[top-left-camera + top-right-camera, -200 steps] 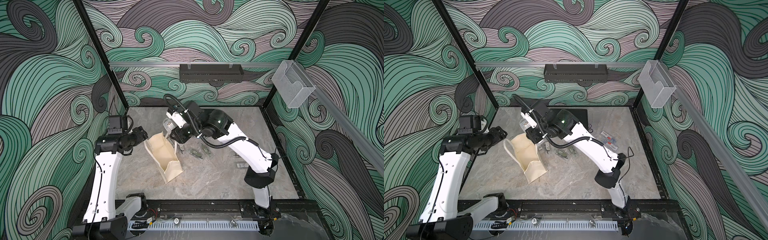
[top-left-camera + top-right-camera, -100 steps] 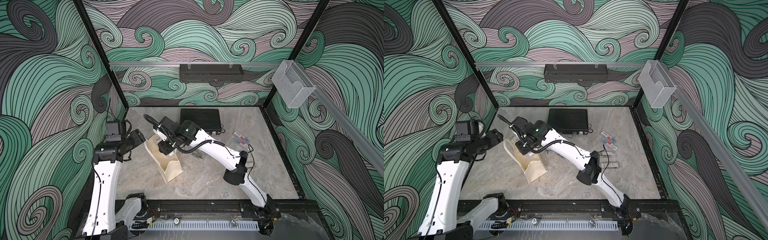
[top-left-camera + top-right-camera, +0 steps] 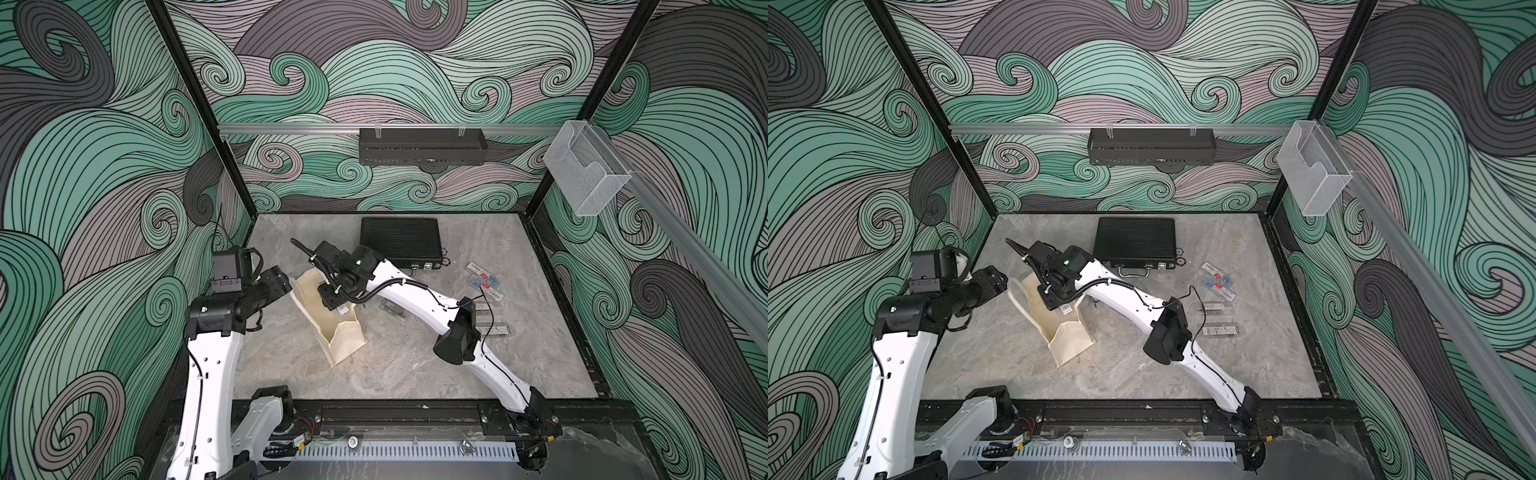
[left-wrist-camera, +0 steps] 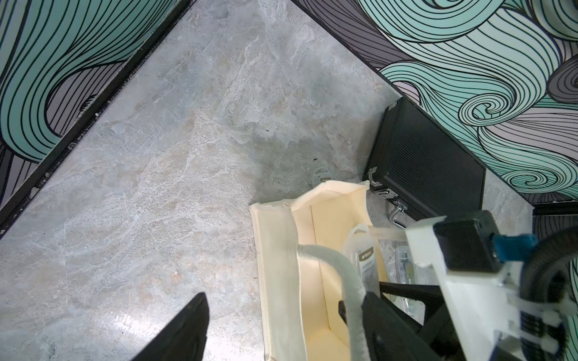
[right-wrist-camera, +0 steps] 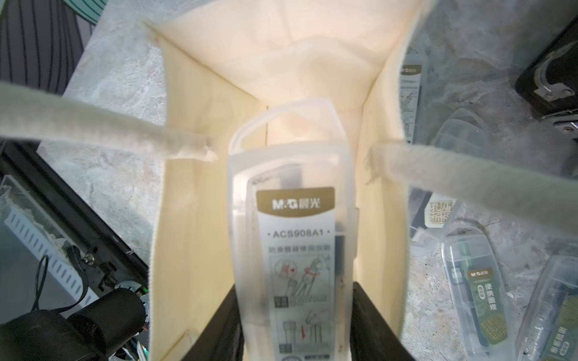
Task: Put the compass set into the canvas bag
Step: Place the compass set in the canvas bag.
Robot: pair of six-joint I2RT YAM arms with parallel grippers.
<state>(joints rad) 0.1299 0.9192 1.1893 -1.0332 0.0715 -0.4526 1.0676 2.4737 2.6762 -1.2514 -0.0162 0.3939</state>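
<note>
Over the canvas bag (image 3: 345,341) rim, right gripper (image 5: 295,315) clamps the compass set (image 5: 295,225). Left gripper (image 3: 279,285) gapes wide just beside, at ten o'clock.

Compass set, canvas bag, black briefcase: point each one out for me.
compass set (image 5: 294,218): right wrist view, on its printed label.
canvas bag (image 3: 347,340): a top view, on its near end wall.
black briefcase (image 3: 400,241): a top view, on its ribbed lid.

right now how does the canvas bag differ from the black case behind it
The canvas bag is soft cream cloth; the black case is ribbed and rigid. The canvas bag stands open-mouthed, with the right pincer holding a compass set inside; the black case lies flat and closed. The canvas bag has cloth loop handles, the black case metal latches. Both rest on the table.
</note>
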